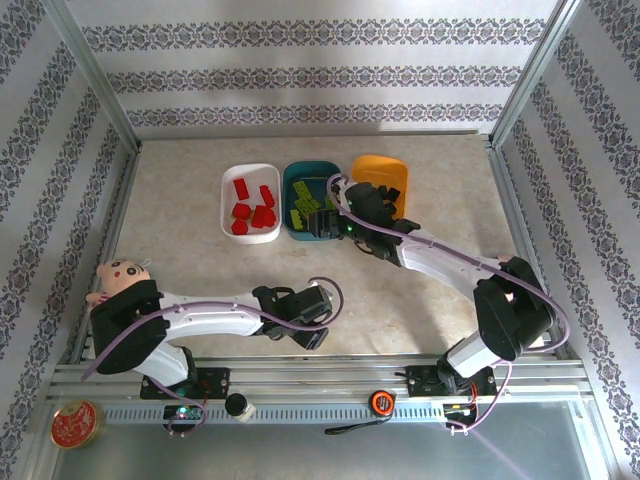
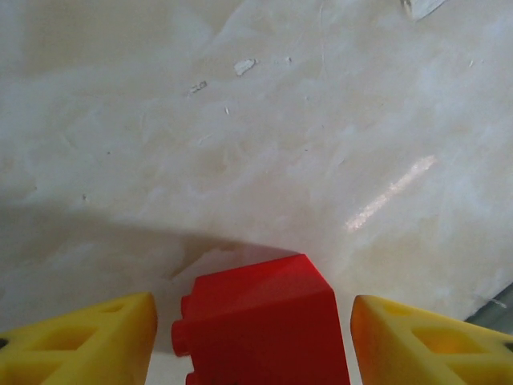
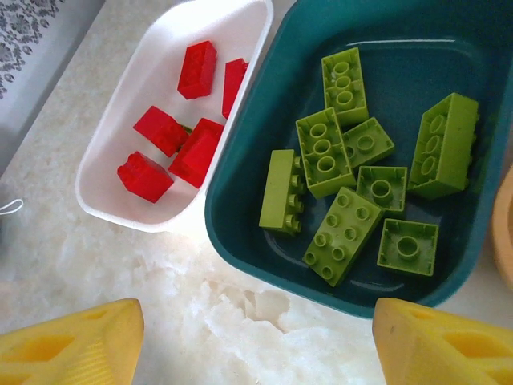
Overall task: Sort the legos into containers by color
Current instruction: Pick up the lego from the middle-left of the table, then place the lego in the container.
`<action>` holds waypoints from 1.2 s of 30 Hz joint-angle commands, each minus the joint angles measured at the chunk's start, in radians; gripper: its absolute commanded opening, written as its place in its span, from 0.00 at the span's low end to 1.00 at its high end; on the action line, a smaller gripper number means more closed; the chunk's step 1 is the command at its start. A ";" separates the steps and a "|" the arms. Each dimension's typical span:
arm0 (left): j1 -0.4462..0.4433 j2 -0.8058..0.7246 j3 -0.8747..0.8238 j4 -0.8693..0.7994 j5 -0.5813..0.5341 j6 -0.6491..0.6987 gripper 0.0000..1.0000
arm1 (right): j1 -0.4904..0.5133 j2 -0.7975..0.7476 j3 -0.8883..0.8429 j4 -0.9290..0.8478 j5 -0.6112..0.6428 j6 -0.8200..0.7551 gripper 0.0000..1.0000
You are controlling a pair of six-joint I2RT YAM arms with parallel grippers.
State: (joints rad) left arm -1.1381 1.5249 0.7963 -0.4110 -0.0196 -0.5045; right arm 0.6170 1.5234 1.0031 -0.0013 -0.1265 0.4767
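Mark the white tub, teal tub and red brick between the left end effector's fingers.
white tub (image 3: 120, 210): right wrist view, rim.
teal tub (image 3: 220, 224): right wrist view, rim.
red brick (image 2: 268, 317): left wrist view, top face.

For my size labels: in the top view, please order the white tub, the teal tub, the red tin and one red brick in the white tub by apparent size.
1. White tub and teal tub: they look alike, so not ranked.
2. Red tin.
3. Red brick.

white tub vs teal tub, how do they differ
The white tub holds red legos; the teal tub holds lime green legos. The white tub has fewer pieces and more bare floor than the teal tub. Both are shallow, rounded tubs sitting side by side.
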 commanded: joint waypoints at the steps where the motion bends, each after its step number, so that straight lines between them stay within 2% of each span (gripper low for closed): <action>1: -0.014 0.034 0.035 -0.017 -0.003 0.019 0.61 | -0.012 -0.044 -0.024 0.034 0.018 0.012 0.76; 3: -0.015 0.043 0.037 -0.021 0.000 0.016 0.58 | -0.016 -0.052 -0.034 0.037 0.023 0.014 0.76; 8: -0.008 -0.015 0.021 -0.031 -0.048 0.003 0.41 | -0.023 -0.075 -0.061 0.041 0.034 0.023 0.76; 11: 0.042 -0.089 0.001 -0.010 -0.040 -0.001 0.34 | -0.026 -0.093 -0.082 0.043 0.045 0.026 0.76; 15: 0.199 -0.195 0.001 0.002 -0.020 0.023 0.28 | -0.031 -0.123 -0.112 0.043 0.053 0.032 0.76; 19: 0.446 -0.310 0.010 0.098 -0.009 0.023 0.28 | -0.034 -0.160 -0.153 0.044 0.069 0.039 0.77; 21: 0.555 -0.316 0.028 0.170 -0.005 0.014 0.28 | -0.036 -0.173 -0.171 0.046 0.077 0.045 0.77; 25: 0.713 -0.207 0.111 0.275 0.015 -0.013 0.28 | -0.039 -0.192 -0.202 0.044 0.081 0.048 0.77; 27: 0.764 -0.117 0.163 0.302 0.049 -0.024 0.28 | -0.039 -0.202 -0.218 0.041 0.082 0.048 0.77; 31: 0.815 0.045 0.288 0.282 0.034 -0.009 0.28 | -0.041 -0.240 -0.257 0.031 0.092 0.044 0.77; 36: 0.886 0.150 0.367 0.256 0.028 -0.017 0.31 | -0.049 -0.312 -0.304 0.005 0.117 0.044 0.78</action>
State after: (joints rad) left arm -0.2924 1.6558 1.1210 -0.1646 0.0071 -0.5087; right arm 0.5777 1.2617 0.7223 0.0162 -0.0475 0.5117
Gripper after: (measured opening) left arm 0.436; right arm 0.774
